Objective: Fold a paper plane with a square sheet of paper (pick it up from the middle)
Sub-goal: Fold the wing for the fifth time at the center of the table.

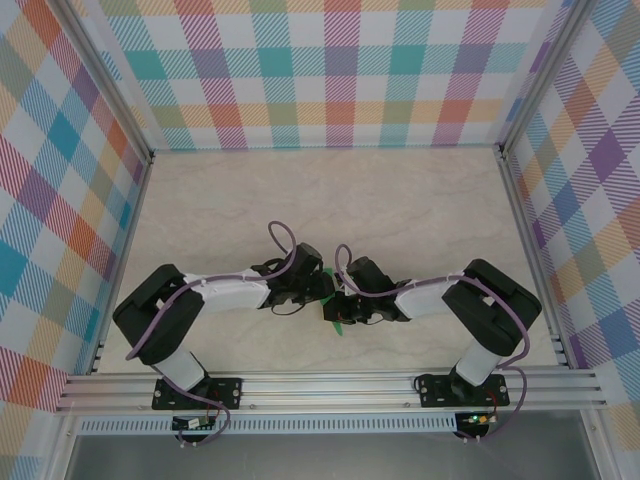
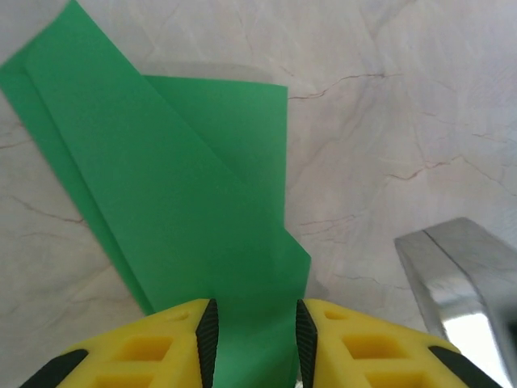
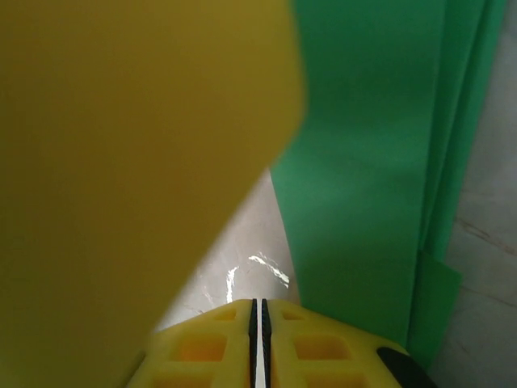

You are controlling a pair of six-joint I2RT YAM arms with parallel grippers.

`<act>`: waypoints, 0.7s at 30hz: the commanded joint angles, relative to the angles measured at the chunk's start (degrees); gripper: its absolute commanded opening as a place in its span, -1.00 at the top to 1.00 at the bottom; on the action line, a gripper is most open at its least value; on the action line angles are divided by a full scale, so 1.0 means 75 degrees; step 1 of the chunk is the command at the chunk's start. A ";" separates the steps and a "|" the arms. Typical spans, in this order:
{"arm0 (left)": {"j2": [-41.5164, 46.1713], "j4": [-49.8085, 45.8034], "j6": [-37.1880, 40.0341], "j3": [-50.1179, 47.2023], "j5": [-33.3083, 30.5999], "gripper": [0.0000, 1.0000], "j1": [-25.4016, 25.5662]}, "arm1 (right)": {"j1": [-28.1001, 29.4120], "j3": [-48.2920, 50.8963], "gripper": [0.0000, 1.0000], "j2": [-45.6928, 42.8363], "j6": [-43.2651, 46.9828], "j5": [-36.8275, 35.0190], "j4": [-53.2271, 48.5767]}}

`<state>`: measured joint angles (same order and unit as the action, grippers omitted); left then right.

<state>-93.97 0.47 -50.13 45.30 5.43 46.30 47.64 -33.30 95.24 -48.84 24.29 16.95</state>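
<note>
At table (image 1: 400,200) centre | square sheet of paper (image 2: 186,202) lying part-folded, creasing step seemingly underway | left gripper (image 2: 252,331) straddling it, jaws apart | right gripper (image 3: 258,311) sitting closed alongside, empty | next probably needing flap pinch

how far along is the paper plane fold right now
Done: the green sheet already has lengthwise folds, with overlapping layers narrowing it. In hand: the left gripper straddles its near end, jaws apart; the right gripper is shut beside it. To do: one flap juts out sideways, so it looks short of a slim dart.
</note>
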 commanded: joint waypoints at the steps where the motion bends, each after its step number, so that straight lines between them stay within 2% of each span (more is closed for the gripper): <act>1: -0.0267 0.0496 -0.0160 -0.0137 0.0084 0.35 -0.0123 | -0.0023 0.0206 0.74 -0.0198 -0.0026 0.0016 -0.0138; 5: -0.0465 0.0352 -0.0242 -0.0314 -0.0291 0.38 -0.0127 | -0.0037 0.0151 0.71 -0.0471 0.0031 0.0149 -0.0337; 11: -0.0411 0.0536 -0.0359 -0.0835 -0.0547 0.39 -0.0130 | -0.0034 0.0162 0.68 -0.0958 0.0253 -0.0222 -0.1016; 16: -0.0244 0.0663 -0.0238 -0.0870 -0.0435 0.39 -0.0118 | -0.0032 0.0193 0.75 -0.0338 0.0224 0.0082 -0.0785; 21: 0.0152 0.0652 -0.0051 -0.0814 -0.0264 0.37 -0.0124 | -0.0031 0.0333 0.80 -0.0003 0.0071 -0.0104 -0.0713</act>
<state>-94.56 8.93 -51.70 40.62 4.67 46.24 47.40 -32.49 93.32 -48.07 24.32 12.56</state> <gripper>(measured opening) 0.314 0.104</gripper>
